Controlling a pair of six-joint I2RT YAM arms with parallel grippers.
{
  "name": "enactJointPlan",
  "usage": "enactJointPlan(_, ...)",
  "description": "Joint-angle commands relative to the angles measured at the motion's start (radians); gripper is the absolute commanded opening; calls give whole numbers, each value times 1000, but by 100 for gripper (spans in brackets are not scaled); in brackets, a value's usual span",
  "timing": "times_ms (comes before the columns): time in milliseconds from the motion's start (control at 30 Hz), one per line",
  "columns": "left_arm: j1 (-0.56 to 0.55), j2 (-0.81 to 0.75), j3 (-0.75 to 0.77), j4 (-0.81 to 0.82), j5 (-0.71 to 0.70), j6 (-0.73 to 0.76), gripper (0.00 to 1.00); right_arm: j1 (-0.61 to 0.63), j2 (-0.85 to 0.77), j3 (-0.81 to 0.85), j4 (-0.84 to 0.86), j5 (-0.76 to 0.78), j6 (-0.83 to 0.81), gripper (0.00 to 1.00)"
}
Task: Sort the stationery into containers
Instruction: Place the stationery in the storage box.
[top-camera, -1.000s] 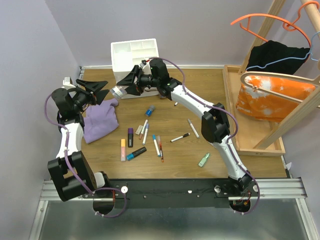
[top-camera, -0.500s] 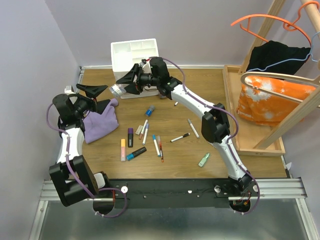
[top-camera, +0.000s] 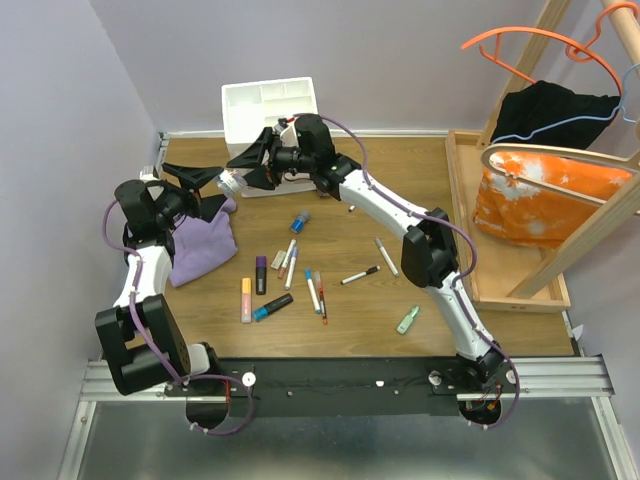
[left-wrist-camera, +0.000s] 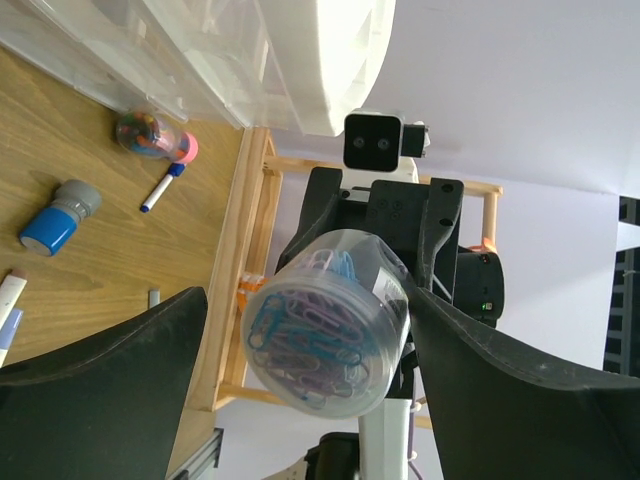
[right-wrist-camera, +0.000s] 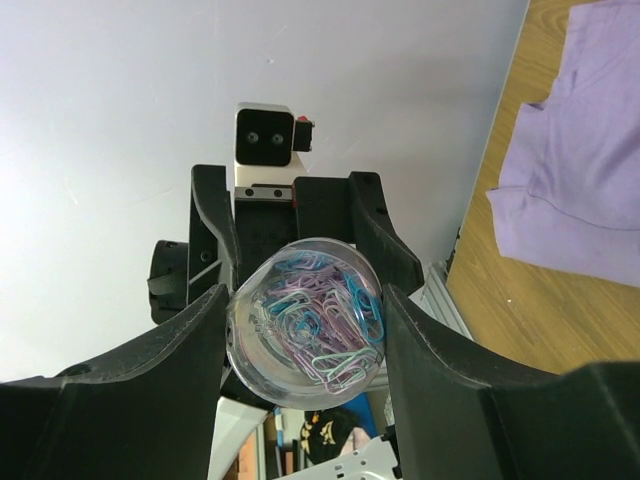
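A purple cloth (top-camera: 205, 250) lies crumpled on the table (top-camera: 415, 165) (left side), well apart from the orange-and-white bag (top-camera: 540, 195).

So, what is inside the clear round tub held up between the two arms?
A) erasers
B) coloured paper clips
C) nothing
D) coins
B: both wrist views show looped paper clips, purple and blue, through the clear wall of the tub.

From above, the white desk organiser (top-camera: 240, 125) is hidden along its lower front by the right gripper (top-camera: 236, 172). The clear tub (top-camera: 232, 183) there is too small to read. In the right wrist view the purple cloth (right-wrist-camera: 585, 180) runs off the upper right edge.
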Motion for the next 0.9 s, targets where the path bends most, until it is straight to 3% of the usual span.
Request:
enactJointPlan(0, -14, 12, 27, 33, 24, -16, 89, 22, -3, 43, 23, -12, 18, 28)
enactJointPlan(867, -17, 16, 39, 42, 53, -51, 76, 26, 82, 80, 23, -4, 54, 29)
